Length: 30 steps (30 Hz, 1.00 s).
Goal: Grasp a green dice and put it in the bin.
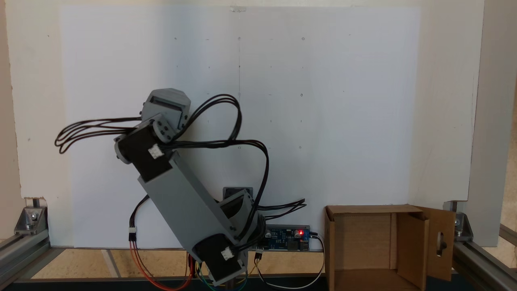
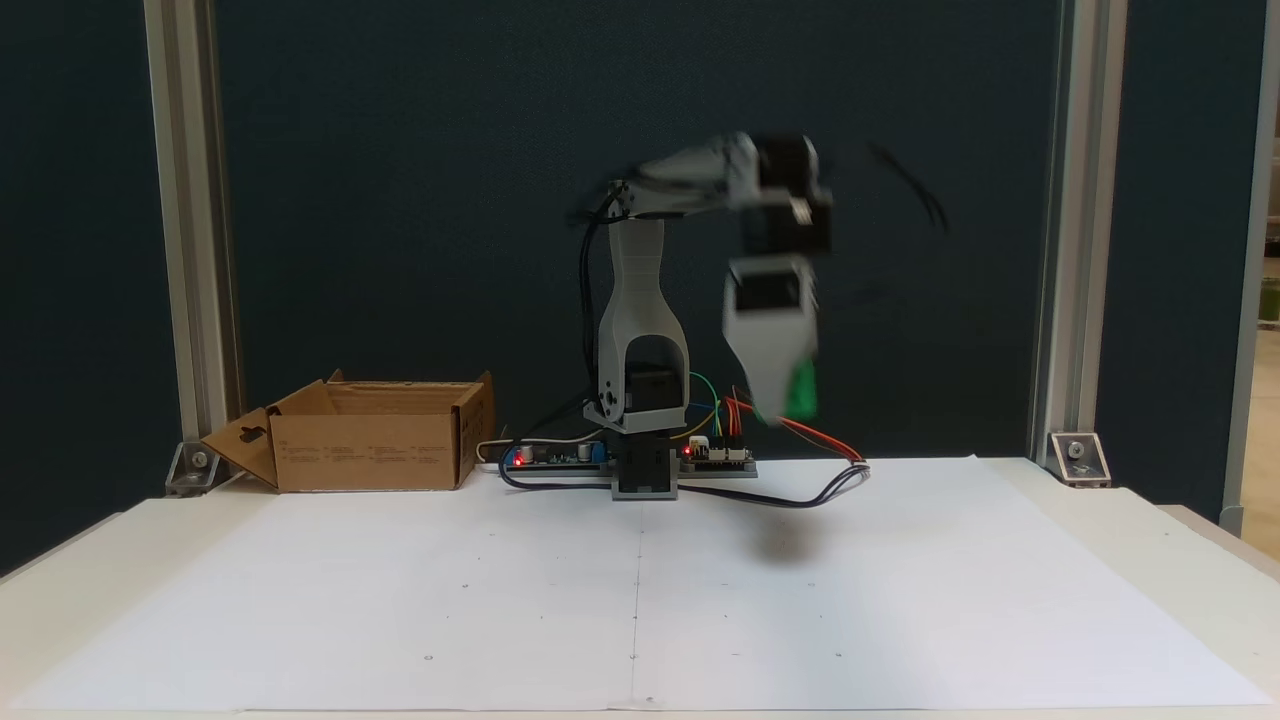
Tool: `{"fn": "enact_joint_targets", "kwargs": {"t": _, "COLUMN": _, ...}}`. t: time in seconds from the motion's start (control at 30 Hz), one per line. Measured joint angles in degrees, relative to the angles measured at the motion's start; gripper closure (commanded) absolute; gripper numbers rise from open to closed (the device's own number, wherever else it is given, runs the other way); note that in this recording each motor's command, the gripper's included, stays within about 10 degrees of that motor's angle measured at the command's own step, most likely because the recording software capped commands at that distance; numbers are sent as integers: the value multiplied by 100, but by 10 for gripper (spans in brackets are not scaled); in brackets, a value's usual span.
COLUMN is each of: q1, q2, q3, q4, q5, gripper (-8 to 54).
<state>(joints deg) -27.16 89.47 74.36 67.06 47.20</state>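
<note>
Pincer [image 2: 785, 400] hangs blurred above the desk [image 2: 1000, 560], clamped on the green dice [image 2: 802, 392]; arm bent over white paper. Bin [image 2: 375, 440] sits well apart by the left post, open-topped w/ flaps out.

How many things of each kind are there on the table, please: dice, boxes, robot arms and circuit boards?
Dice: 1, green, blurred, at the gripper above the table
Boxes: 1, brown cardboard
Arms: 1
Circuit boards: 2, one on each side of the arm's base
Total: 5
</note>
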Motion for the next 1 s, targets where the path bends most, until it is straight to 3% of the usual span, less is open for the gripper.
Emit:
{"fn": "enact_joint_targets", "kwargs": {"t": 0.3, "q1": 2303, "q2": 721, "q3": -105, "q4": 554, "q5": -246, "gripper": 337}}
{"fn": "enact_joint_targets", "kwargs": {"t": 1.0, "q1": 10222, "q2": 773, "q3": -97, "q4": -343, "q5": -4658, "gripper": 337}}
